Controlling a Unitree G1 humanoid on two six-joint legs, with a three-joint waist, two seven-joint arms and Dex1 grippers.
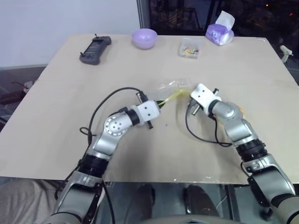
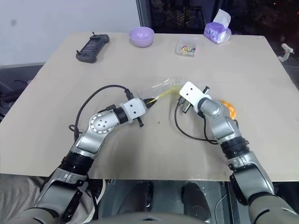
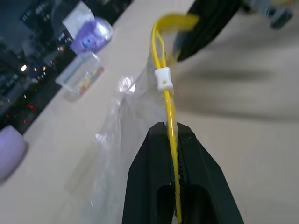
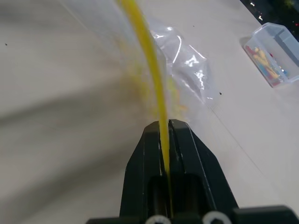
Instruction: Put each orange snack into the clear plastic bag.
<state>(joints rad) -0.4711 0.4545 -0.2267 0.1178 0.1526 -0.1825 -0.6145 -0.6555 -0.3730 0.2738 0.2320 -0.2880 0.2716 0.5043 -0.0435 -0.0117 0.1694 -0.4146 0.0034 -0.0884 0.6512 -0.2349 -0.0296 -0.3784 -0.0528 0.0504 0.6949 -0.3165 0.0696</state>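
Note:
The clear plastic bag (image 1: 174, 87) lies crinkled at the table's middle, its yellow sealing strip (image 1: 172, 96) curving slackly between my two grippers. My left gripper (image 1: 160, 102) is shut on the strip's near end (image 3: 171, 112), just behind a small white slider (image 3: 163, 78). The far end is pinched by my right gripper (image 1: 189, 97), also shut, with the strip running out from its fingers (image 4: 152, 70). An orange snack (image 2: 229, 108) rests on the table just right of my right forearm, partly hidden by it.
Along the far edge stand a black handheld controller (image 1: 96, 49), a lilac bowl (image 1: 144, 38), a small clear box of colourful bits (image 1: 190, 47) and a purple tissue pack (image 1: 219, 31). Black cables loop on the table beside both wrists.

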